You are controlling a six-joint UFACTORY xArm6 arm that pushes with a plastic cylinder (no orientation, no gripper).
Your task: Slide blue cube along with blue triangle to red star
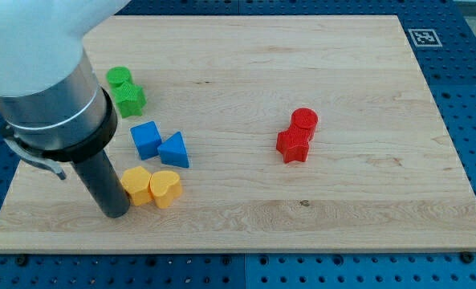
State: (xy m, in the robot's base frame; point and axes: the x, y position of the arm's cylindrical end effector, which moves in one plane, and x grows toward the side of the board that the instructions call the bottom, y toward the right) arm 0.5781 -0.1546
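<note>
Tool: no pincer is fitted, so nothing is clenched, released or grasped. The arm ends in a straight dark rod, and my tip stands on the wooden board near its bottom-left corner.

Contact: my tip is just beside the orange block, on that block's left; whether the two touch cannot be told.

Item 1: orange block, shape unclear, near the board's bottom-left corner, pressed against item 2.

Item 2: yellow heart, touching the orange block's right side.

Item 3: blue cube, above the orange and yellow pair, toward the board's left edge. It is well clear of my tip.

Item 4: blue triangle, touching the blue cube's right side, just above the yellow heart.

Item 5: green cylinder, nearer the top-left corner, just right of the arm's grey sleeve.

Item 6: green block, shape unclear, touching the green cylinder on the side toward the bottom edge.

Item 7: red star, near the middle of the board, somewhat toward the right edge, well apart from the blue pair.

Item 8: red cylinder, touching the red star on the side toward the top edge.

Markings: a black-and-white square marker tag lies off the board's top-right corner on the blue pegboard bench. No legible writing or brand shows.
</note>
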